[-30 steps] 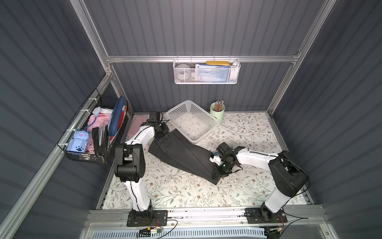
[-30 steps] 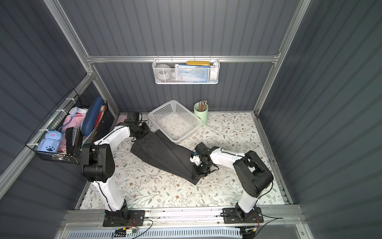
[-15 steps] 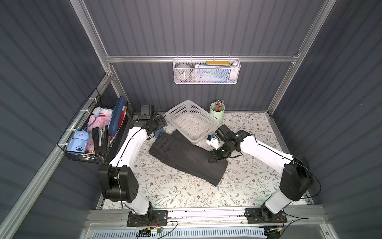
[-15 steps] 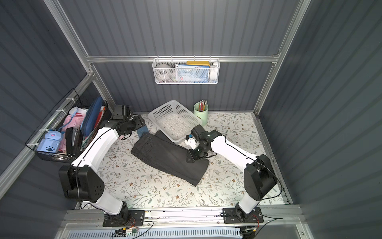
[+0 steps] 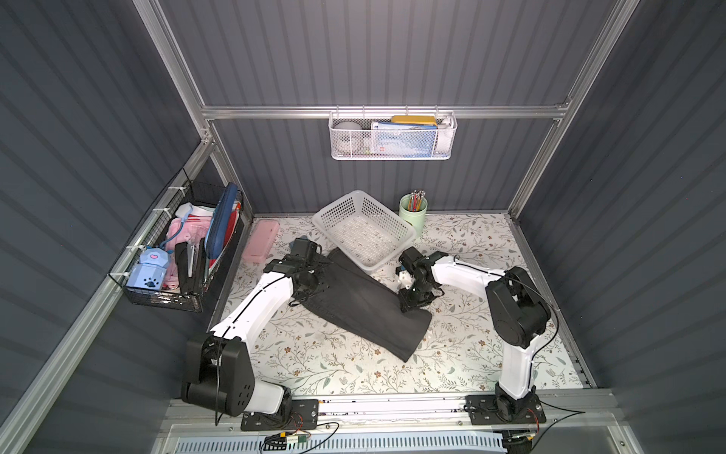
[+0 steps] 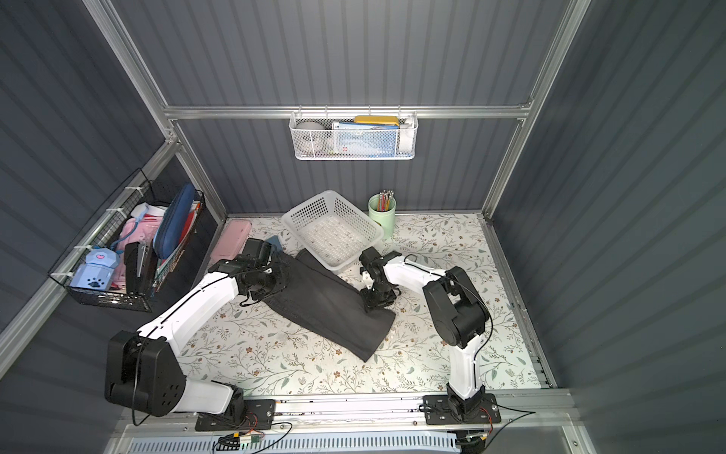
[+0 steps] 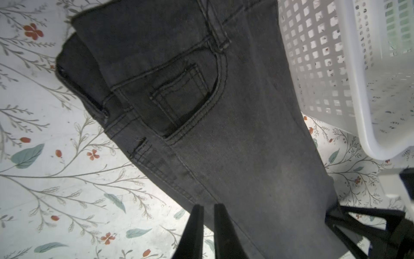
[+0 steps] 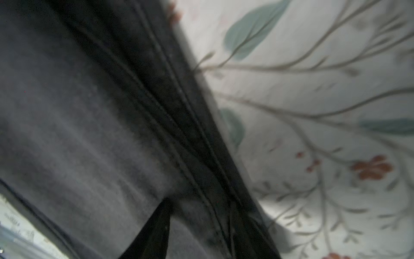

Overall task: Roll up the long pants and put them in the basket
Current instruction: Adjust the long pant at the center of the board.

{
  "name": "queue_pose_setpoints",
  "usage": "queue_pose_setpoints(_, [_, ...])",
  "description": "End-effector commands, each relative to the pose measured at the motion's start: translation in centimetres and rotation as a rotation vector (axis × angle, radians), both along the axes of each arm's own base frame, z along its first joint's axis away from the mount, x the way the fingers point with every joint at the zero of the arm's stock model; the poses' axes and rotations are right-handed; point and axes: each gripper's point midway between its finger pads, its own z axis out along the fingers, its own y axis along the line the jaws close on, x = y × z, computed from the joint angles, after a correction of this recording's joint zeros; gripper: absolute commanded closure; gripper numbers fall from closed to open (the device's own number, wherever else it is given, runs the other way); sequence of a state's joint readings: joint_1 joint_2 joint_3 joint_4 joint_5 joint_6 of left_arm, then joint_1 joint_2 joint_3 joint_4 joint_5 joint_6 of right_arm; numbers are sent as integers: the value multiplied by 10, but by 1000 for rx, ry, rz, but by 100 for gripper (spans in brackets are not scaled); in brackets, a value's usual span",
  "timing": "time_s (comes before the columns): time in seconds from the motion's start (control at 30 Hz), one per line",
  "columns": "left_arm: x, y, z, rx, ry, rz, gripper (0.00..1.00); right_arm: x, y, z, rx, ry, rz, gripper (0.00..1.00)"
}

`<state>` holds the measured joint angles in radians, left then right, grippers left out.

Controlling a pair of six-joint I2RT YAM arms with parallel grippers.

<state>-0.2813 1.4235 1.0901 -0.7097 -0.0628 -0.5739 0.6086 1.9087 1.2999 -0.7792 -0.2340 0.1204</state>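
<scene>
Long pants [image 5: 365, 310] are lying flat, folded lengthwise and running diagonally across the desk [image 5: 322, 365], with the far edge touching the basket [image 5: 334, 212]. No roll is forming yet. Left fingers [image 7: 196, 224] are clenching to a sliver above the side edge below the pocket, not pinning it. Right fingers [image 8: 156, 228] are sitting at the opposite seam. That view is blurred, so I cannot tell if they're gripping.

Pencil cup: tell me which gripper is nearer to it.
Right. The right gripper sits at the pants' edge, just past the basket's corner from the cup; the left gripper is beyond the basket, at the pants' opposite edge.
</scene>
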Motion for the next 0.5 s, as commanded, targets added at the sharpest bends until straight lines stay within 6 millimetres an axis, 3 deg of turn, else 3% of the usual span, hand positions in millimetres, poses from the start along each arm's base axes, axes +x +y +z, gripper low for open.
queue_pose_setpoints(0.0, [-9,21,6,67,18,71,83,-60,21,21,90,144,45,54])
queue_pose_setpoints(0.13, [-8,44,0,69,39,156,78,-93,58,38,161,191,119,54])
queue_pose_setpoints(0.27, [-4,60,-3,15,40,215,77,-89,74,62,209,142,131,54])
queue_pose_setpoints(0.37, [-3,67,-10,19,49,241,72,-61,71,80,197,27,133,50])
queue_pose_setpoints(0.47, [-2,65,-20,-18,68,292,60,-6,78,104,193,-172,135,37])
